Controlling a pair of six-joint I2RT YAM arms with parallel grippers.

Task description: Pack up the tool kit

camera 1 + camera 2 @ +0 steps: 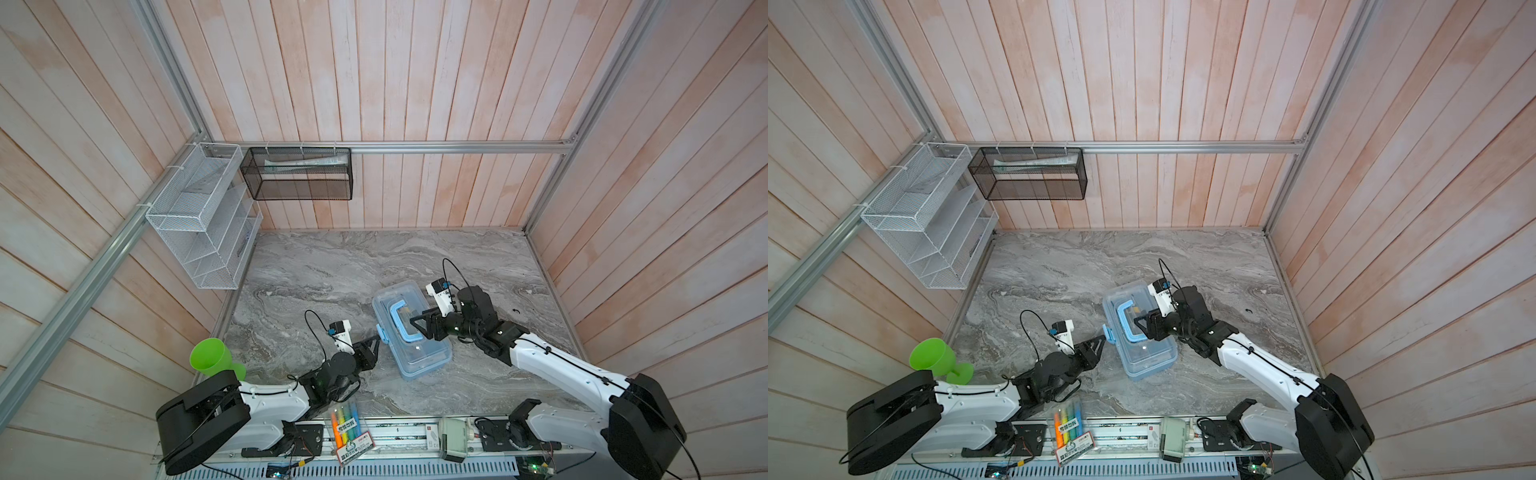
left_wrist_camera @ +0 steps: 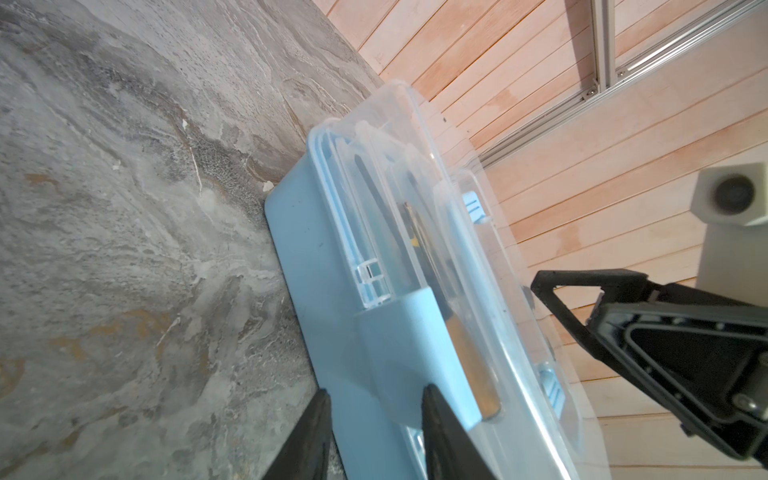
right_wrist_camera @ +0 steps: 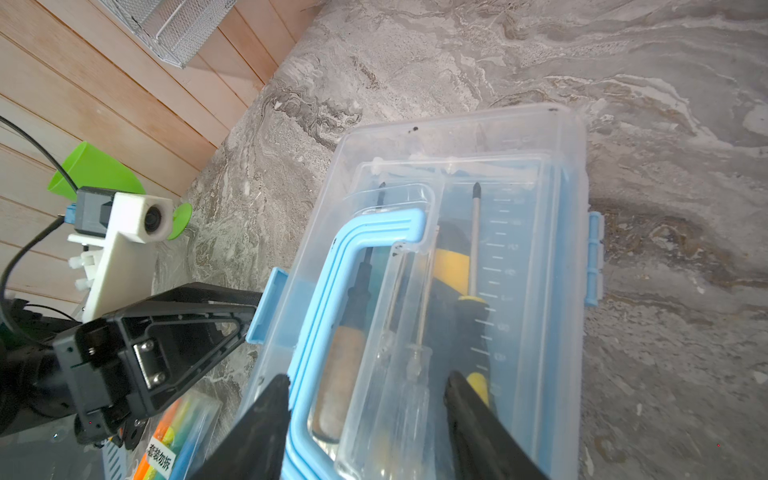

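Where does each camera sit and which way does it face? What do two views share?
Top view: high overhead, facing down on table and case; left arm, right arm show.
Top view: beside it, same aim; same case, arms.
Left wrist: on left arm, low, facing latch; left gripper shows.
Right wrist: on right arm, above lid, facing handle; right gripper shows.
Shared: all four show the case.

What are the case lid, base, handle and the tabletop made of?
Lid: clear glossy plastic; screwdrivers show through it.
Base: opaque light-blue plastic, fairly matte.
Handle: light-blue moulded plastic, ribbed.
Tabletop: grey marble pattern, low sheen; real stone or printed laminate, cannot tell.
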